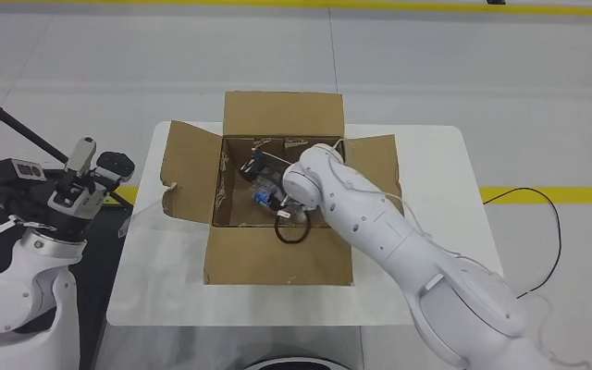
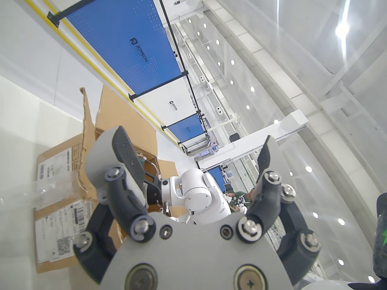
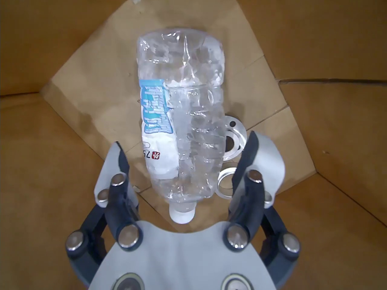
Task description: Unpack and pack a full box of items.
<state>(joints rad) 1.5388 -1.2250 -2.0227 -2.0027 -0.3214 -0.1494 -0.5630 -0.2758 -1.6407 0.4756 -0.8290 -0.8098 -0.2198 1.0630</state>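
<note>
An open cardboard box (image 1: 277, 257) stands mid-table. My right arm (image 1: 319, 180) reaches down into it. On the box floor (image 3: 90, 91) lies a crumpled clear plastic bottle (image 3: 181, 116) with a blue and white label and a white cap. My right gripper (image 3: 186, 143) is open, one finger on each side of the bottle's cap end, not closed on it. The bottle's blue label (image 1: 264, 195) also shows beside the right wrist. My left gripper (image 2: 193, 138) is open and empty, tilted up, off the table's left side (image 1: 92, 162).
A metal flange (image 3: 234, 137) and a metal ring (image 3: 225, 182) lie against the bottle. My right wrist's black camera mount shows toward the box's back, its looped black cable (image 1: 291, 231) near the front wall. Flaps (image 1: 190, 171) fold outward. White table (image 1: 435, 176) surrounds the box.
</note>
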